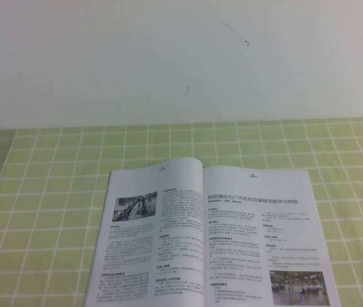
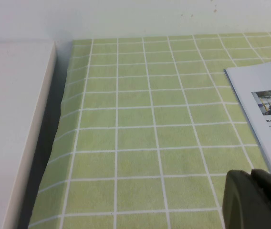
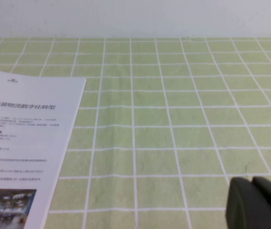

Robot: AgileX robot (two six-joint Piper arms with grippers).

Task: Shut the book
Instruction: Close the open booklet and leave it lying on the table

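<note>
Just inward of the closed, empty left gripper (image 2: 252, 177) lies the open white paper book (image 1: 207, 236), flat on the green checked cloth (image 1: 54, 192), spine running straight ahead, while the equally closed right gripper (image 3: 252, 183) hangs farther off its right page.

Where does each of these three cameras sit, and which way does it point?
High view: raised on the robot's side, tilted down at the open book on the green checked tablecloth; no arm shows.
Left wrist view: low, left of the book, facing the wall; the left gripper shows in the foreground, a white panel beyond the cloth's edge.
Right wrist view: low, right of the book, facing the wall; the right gripper shows in the foreground.
Shared: all three see the book, each wrist only its near page.
</note>
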